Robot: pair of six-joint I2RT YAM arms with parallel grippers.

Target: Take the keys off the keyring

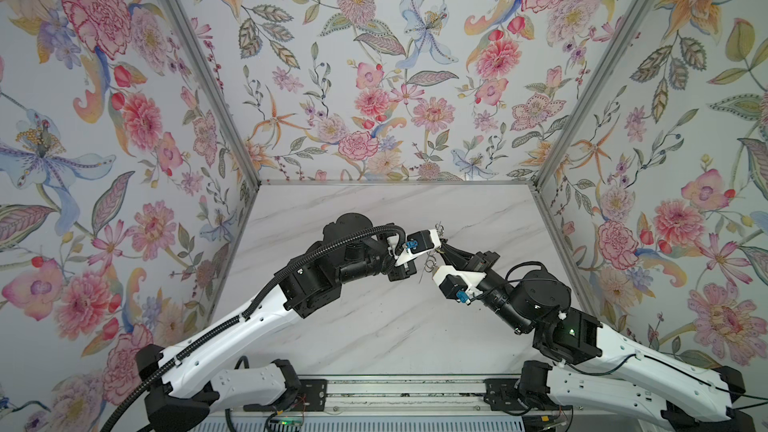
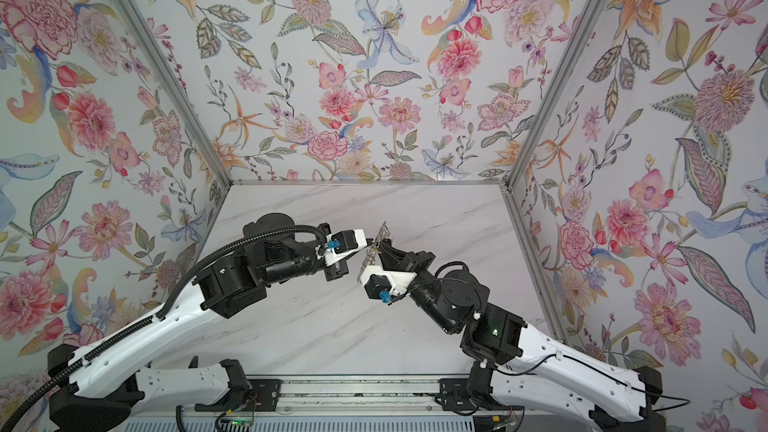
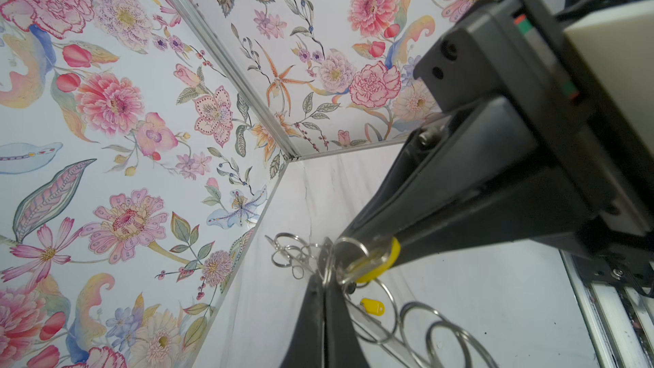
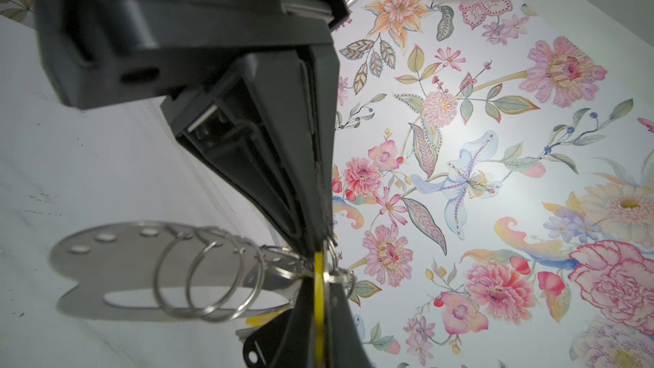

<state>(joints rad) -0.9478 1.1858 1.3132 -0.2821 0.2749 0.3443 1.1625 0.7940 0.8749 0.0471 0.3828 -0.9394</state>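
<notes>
Above the marble table (image 1: 374, 326), we see both arms meet in mid-air over the keyring (image 4: 124, 263), a flat grey plate pierced with a row of holes and held off the surface between them. The right gripper (image 4: 319, 279) is clamped on a yellow-tagged key (image 3: 382, 260), the tag lying edge-on between its jaws in the right wrist view. The left gripper (image 3: 323, 272) has its jaws pressed together at the keyring's end, where small split rings (image 3: 290, 253) crowd; we cannot tell whether it bites plate or ring. Two larger rings (image 4: 212, 313) hang through the plate's holes. A second yellow-tagged key (image 3: 372, 306) dangles just beside the meeting fingertips. Floral walls (image 1: 124, 118) close in the scene on three sides
</notes>
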